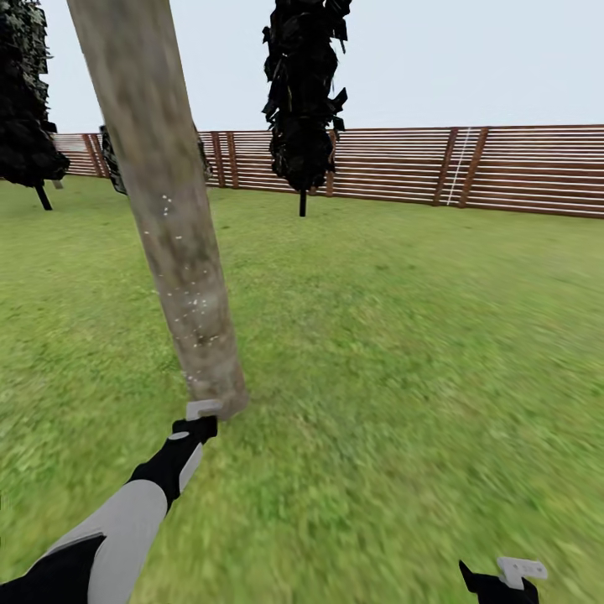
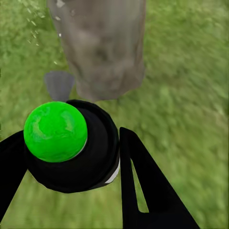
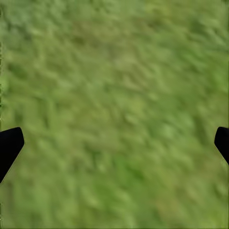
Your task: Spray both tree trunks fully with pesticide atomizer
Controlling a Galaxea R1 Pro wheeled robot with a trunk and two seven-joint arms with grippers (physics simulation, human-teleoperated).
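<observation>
Atomizer [image 2: 71,148] sits clamped in the left tool [image 2: 71,191], beside trunk base [image 2: 102,47].

left arm [image 1: 126,520]: lower left of frame, extended forward
left gripper [image 2: 71,157]: clamped on bottle
right gripper [image 3: 114,143]: fingers spread wide

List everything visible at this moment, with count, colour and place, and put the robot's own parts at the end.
Tree trunk: one, mottled grey-beige, leaning, flecked with pale specks, rising from the grass just ahead of the left gripper.
Pesticide atomizer: one, black body with a bright green round patch, held between the left fingers, facing the trunk base.
Slim dark trees: two seen plainly, near-black foliage, far lawn and left edge.
Fence: one, brown horizontal slats, along the back.
Lawn: green, all around.
Left gripper: black, white tip, at the trunk base.
Right gripper: black fingers wide apart over grass.
</observation>
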